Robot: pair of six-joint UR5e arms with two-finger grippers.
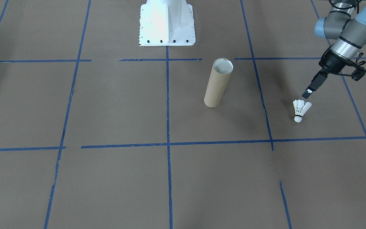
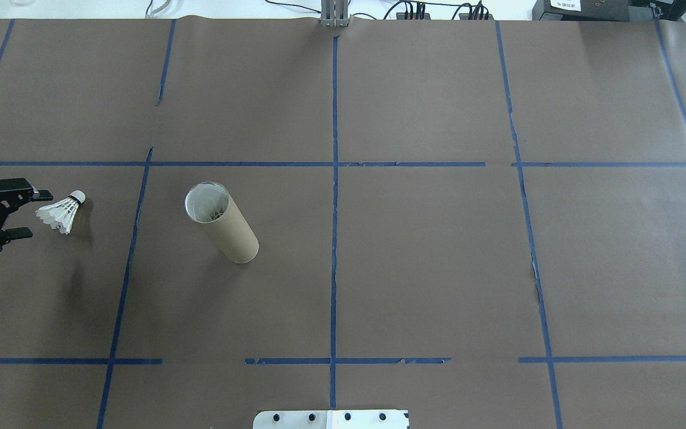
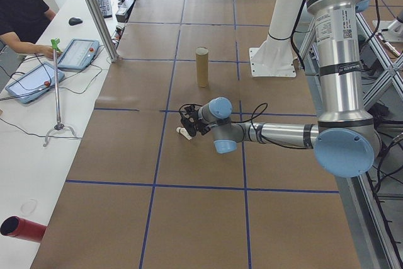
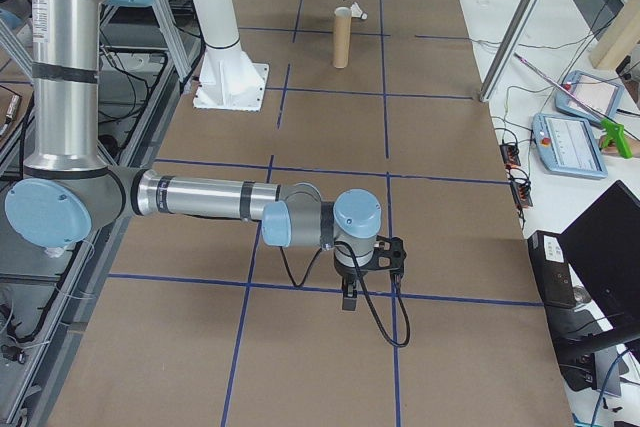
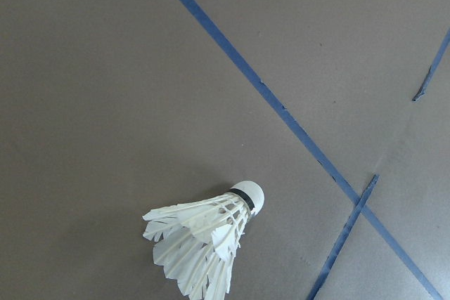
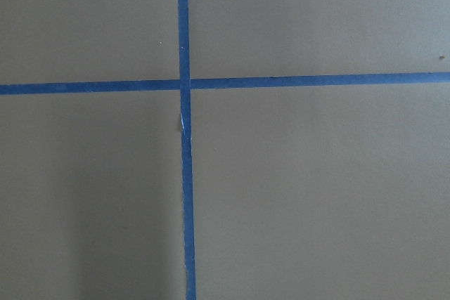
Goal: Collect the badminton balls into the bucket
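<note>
One white feather shuttlecock [image 2: 62, 213] lies on its side on the brown table at the robot's far left, its cork tip pointing away from the robot. My left gripper [image 2: 32, 213] is open and low, its two black fingers just behind the feather skirt and not touching it. The same shuttlecock [image 5: 204, 244] fills the lower part of the left wrist view; no fingers show there. The bucket [image 2: 221, 223], a tall brown cardboard tube, stands upright to the right of the shuttlecock. My right gripper [image 4: 350, 292] shows only in the exterior right view, pointing down at bare table; I cannot tell its state.
The white robot base [image 1: 167, 25] stands at the table's near edge. Blue tape lines [image 2: 334, 179] grid the brown surface. A side bench holds tablets [image 3: 79, 53], a thin stand [image 3: 58, 92] and a red tube [image 3: 22, 228]; a person sits there.
</note>
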